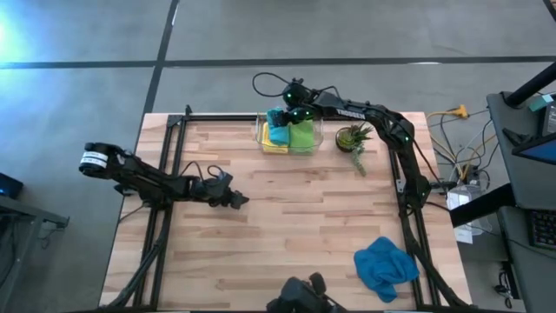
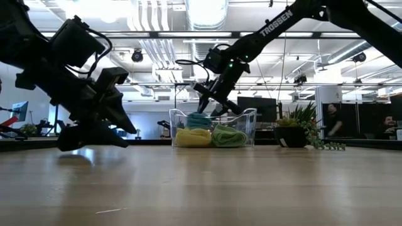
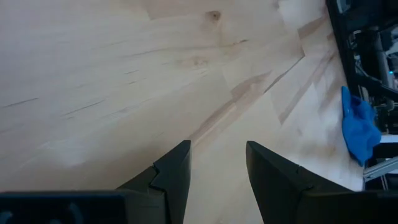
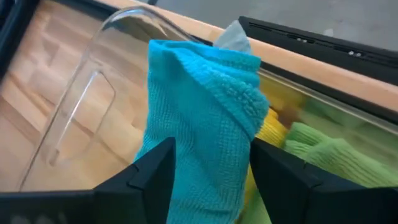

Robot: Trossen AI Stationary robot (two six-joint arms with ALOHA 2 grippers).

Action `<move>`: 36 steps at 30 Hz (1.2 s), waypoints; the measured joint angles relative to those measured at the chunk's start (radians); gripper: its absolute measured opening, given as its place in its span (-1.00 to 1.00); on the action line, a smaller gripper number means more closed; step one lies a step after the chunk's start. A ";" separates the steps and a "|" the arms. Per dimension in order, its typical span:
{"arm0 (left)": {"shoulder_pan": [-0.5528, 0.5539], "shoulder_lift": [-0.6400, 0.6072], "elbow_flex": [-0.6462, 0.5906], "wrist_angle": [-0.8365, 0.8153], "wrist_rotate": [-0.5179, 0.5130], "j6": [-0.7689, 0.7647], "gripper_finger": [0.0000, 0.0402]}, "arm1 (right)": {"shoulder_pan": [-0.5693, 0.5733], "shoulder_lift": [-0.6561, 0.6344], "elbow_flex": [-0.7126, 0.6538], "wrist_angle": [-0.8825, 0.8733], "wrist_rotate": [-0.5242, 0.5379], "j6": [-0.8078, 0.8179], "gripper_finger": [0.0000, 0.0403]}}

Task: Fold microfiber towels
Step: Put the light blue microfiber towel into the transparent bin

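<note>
From above, a clear plastic bin [image 1: 289, 137] stood at the far edge of the wooden worktop [image 1: 287, 226], holding yellow [image 1: 274, 145], teal [image 1: 278, 130] and lime green [image 1: 302, 135] microfiber towels. The right gripper [image 1: 293, 111] hung over the bin beside a small potted plant [image 1: 353, 137]. A blue towel [image 1: 383, 265] lay crumpled at the near right corner. The left gripper [image 1: 234, 199] waited low over the left side.

At table height, the right gripper [image 2: 210, 100] reached into the bin [image 2: 213, 129].

The left wrist camera showed its jaws partly apart, empty, above bare wood.

The right wrist camera showed the teal towel [image 4: 202, 118] between jaws that stood partly apart.
</note>
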 joint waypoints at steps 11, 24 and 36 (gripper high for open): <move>0.000 0.061 0.000 0.072 0.016 -0.020 -0.31 | -0.007 -0.104 0.035 -0.205 -0.100 -0.501 0.03; -0.006 0.092 0.016 0.108 0.021 -0.024 -0.31 | 0.033 -0.039 0.035 -0.255 -0.163 -0.872 -0.18; -0.007 0.092 0.040 0.116 0.028 -0.031 -0.31 | 0.091 0.062 0.100 -0.269 -0.159 -0.984 -0.18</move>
